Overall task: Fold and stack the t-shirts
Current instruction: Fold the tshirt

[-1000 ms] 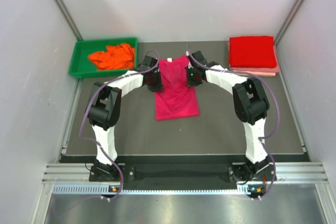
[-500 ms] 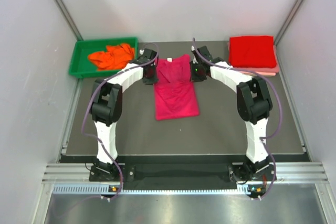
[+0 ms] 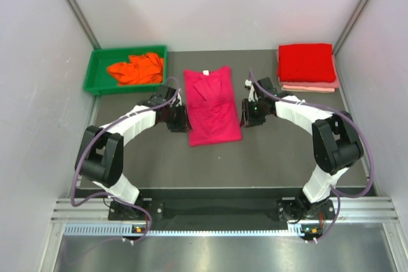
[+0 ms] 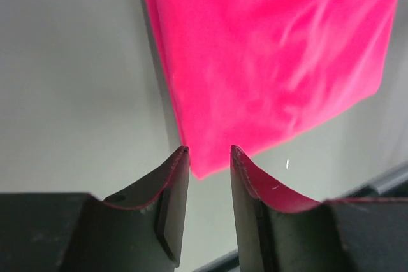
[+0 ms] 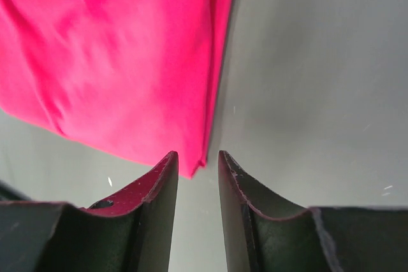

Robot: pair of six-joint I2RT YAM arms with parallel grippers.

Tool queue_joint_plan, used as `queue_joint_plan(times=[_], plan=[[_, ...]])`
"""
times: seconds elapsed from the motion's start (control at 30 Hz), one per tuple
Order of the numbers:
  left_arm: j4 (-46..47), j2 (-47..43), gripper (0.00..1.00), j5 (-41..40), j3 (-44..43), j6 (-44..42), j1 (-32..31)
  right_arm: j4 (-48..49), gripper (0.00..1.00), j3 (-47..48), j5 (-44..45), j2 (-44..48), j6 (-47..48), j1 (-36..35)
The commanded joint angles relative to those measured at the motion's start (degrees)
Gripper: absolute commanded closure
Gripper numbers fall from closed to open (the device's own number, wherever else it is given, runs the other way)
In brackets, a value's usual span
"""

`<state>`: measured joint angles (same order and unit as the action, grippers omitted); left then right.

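The magenta-pink t-shirt (image 3: 211,106) lies flat mid-table, folded into a long strip with its collar at the far end. My left gripper (image 3: 178,120) is open and empty at the strip's left edge, near its near-left corner (image 4: 203,167). My right gripper (image 3: 250,114) is open and empty off its right edge, near the near-right corner (image 5: 193,169). In both wrist views the jaws (image 4: 208,150) (image 5: 197,154) stand apart just short of the cloth. The orange t-shirt (image 3: 135,68) lies crumpled in the tray. The folded red t-shirt (image 3: 306,62) lies on the pale pink one (image 3: 312,86) at the far right.
A green plastic tray (image 3: 94,71) stands at the far left corner. The dark mat (image 3: 280,151) ends at a raised rim on the right and near sides. White walls close in the sides and back.
Both grippers have left the shirt's far half and moved toward me, now beside its near corners. The shirt now lies flat at full length.
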<state>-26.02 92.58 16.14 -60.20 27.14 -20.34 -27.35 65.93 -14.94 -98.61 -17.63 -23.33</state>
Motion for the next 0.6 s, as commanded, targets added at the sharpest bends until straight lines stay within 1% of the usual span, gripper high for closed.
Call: queue_joint_plan(times=[0.0,0.03,0.13,0.27,0.47,0.5,0.57], plan=[[7.11,-4.42,0.62,6.44,6.13,2.74,-0.05,3.36,0.67,-2.91,-4.04,2.54,0.84,0.30],[7.82,-4.77,0.62,7.75,7.20,3.01,-0.05,3.53,0.67,-3.26,-4.57,2.20,1.01,0.30],[9.23,-4.42,0.62,7.94,9.66,3.80,-0.05,5.37,0.67,-4.58,-6.85,1.32,1.19,0.39],[11.69,-3.81,0.61,9.17,12.56,4.94,-0.05,6.61,0.67,-5.63,-6.86,0.26,2.16,0.22],[12.92,-2.93,0.62,9.70,13.97,4.95,-0.05,8.89,0.68,-8.53,-8.26,0.08,1.63,0.30],[12.92,-3.01,0.63,9.70,14.24,5.03,-0.05,9.33,0.68,-9.32,-8.44,0.08,1.63,0.30],[12.84,-2.31,0.72,9.61,14.15,5.21,-0.05,10.12,0.68,-10.03,-8.62,0.17,1.19,0.30]])
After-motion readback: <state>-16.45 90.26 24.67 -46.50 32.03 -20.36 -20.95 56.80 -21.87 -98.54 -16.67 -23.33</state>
